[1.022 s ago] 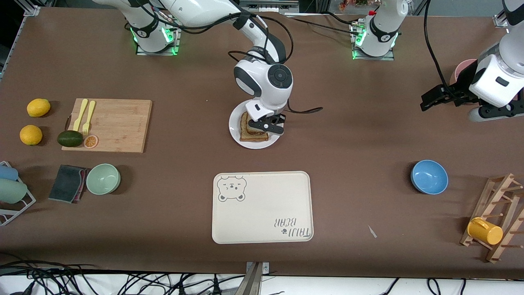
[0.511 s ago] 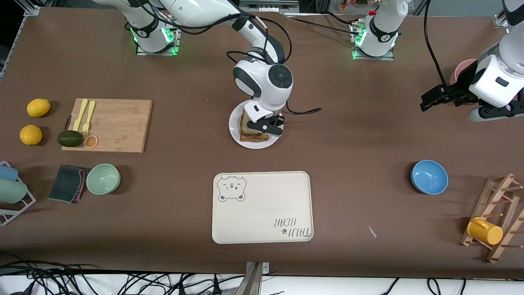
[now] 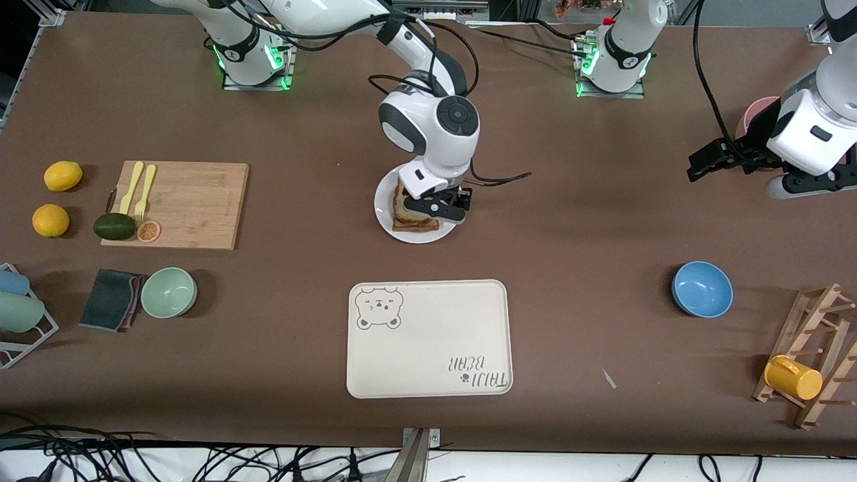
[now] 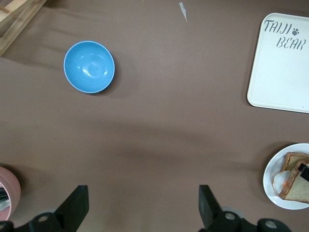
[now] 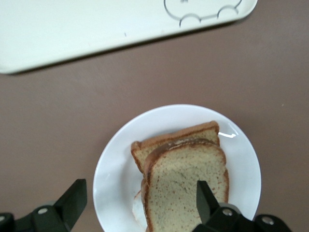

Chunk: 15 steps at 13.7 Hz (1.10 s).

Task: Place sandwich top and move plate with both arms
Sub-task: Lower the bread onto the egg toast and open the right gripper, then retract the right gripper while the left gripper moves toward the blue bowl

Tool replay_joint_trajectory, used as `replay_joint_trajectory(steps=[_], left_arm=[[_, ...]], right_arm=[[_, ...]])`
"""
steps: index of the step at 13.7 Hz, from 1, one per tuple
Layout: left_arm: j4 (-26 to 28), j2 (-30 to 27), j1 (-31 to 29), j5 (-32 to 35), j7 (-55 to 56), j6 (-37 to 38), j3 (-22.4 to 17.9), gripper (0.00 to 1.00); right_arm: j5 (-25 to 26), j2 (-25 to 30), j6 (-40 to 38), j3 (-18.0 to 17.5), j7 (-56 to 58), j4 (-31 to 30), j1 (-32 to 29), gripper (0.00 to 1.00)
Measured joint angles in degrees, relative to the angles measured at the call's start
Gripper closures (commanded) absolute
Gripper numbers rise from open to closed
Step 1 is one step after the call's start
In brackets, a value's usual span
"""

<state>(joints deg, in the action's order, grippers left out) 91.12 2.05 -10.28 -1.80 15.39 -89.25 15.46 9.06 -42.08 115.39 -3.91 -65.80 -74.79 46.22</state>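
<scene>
Sandwich top [image 5: 186, 188] on plate [image 5: 111, 169]; right claw [image 5: 137, 205] open above.

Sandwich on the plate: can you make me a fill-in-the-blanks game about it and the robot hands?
1. The sandwich top lies on a ____ plate.
2. The right gripper is over the plate, fingers ____.
3. The tray has a ____ drawn on it.
4. The waiting left gripper holds ____.

Missing words: white; open; bear; nothing
</scene>
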Motion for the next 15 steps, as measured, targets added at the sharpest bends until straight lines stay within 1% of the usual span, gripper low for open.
replay_joint_trajectory(steps=[2, 5, 7, 10, 11, 12, 13, 15], left_arm=[[-0.02, 0.0, 0.0, 0.0, 0.0, 0.0, 0.0, 0.0], [-0.03, 0.0, 0.0, 0.0, 0.0, 0.0, 0.0, 0.0], [-0.04, 0.0, 0.02, 0.0, 0.0, 0.0, 0.0, 0.0], [-0.1, 0.0, 0.08, 0.0, 0.0, 0.0, 0.01, 0.0], [-0.22, 0.0, 0.09, 0.0, 0.0, 0.0, 0.05, 0.0], [-0.41, 0.0, 0.1, 0.0, 0.0, 0.0, 0.16, 0.0], [-0.58, 0.0, 0.1, 0.0, 0.0, 0.0, 0.3, 0.0], [-0.68, 0.01, 0.11, 0.0, 0.0, 0.0, 0.58, 0.0]], right_arm=[[-2.97, 3.32, -3.56, 0.37, 3.79, 0.44, -1.99, 0.0], [-7.23, 9.57, -12.07, 0.69, 14.59, 0.7, -7.81, 0.0], [-8.1, 13.05, -17.11, 0.77, 20.53, 0.67, -12.06, 0.0], [-8.33, 16.09, -22.43, 1.62, 30.71, 0.62, -18.23, 0.0], [-8.48, 16.88, -24.03, 2.98, 35.14, 0.61, -19.93, 0.0], [-8.86, 17.66, -25.4, 5.19, 39.81, 0.61, -21.16, 0.0], [-9.72, 18.36, -26.44, 8.21, 44.51, 0.61, -21.81, 0.0], [-13.69, 19.6, -28.67, 15.47, 54.07, 0.61, -22.19, 0.0]])
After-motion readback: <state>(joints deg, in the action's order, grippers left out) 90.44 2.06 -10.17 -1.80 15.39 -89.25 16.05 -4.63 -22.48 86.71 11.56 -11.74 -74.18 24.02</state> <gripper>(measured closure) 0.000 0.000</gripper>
